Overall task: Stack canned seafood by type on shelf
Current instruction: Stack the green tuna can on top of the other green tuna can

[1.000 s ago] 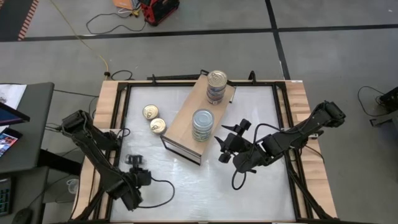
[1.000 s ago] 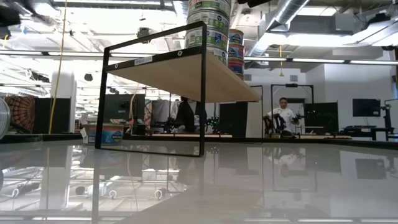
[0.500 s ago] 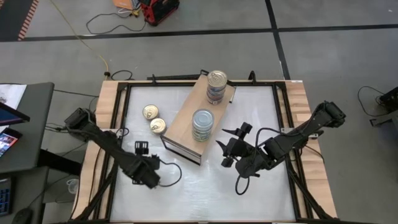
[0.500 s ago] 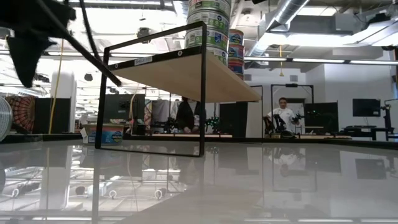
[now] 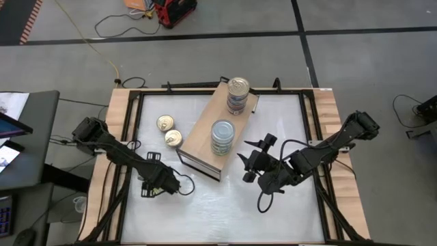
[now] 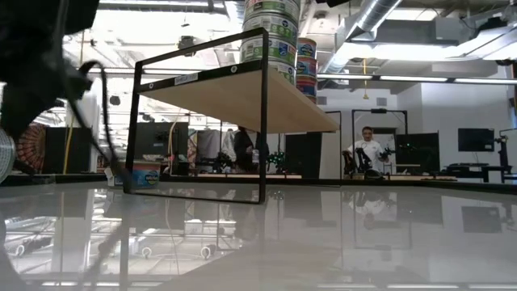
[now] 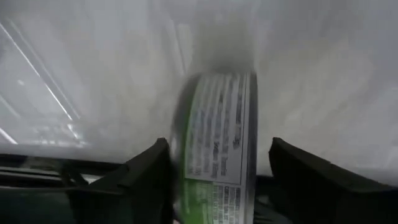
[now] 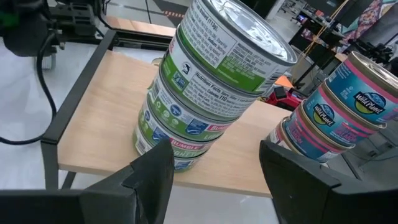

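The left pincer (image 5: 151, 183) straddles a green-labelled tin (image 7: 219, 155) on the bench (image 5: 225, 205); whether it grips is unclear. The right pincer (image 5: 247, 160) waits partly open beside the shelf (image 5: 205, 133).

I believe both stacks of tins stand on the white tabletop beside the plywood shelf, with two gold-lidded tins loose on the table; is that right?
Not quite: both stacks, the green-labelled tins and the pink-and-blue-labelled tins, stand on top of the light tan plywood shelf, as the high view shows. The two gold-lidded tins do lie loose on the table.

Tight on the left, open up front

You've got bare table (image 5: 225, 205) along the near edge; the shelf (image 5: 201, 137) with two tin stacks (image 5: 222, 137) splits the middle, two loose tins (image 5: 168, 130) crowd its left side.
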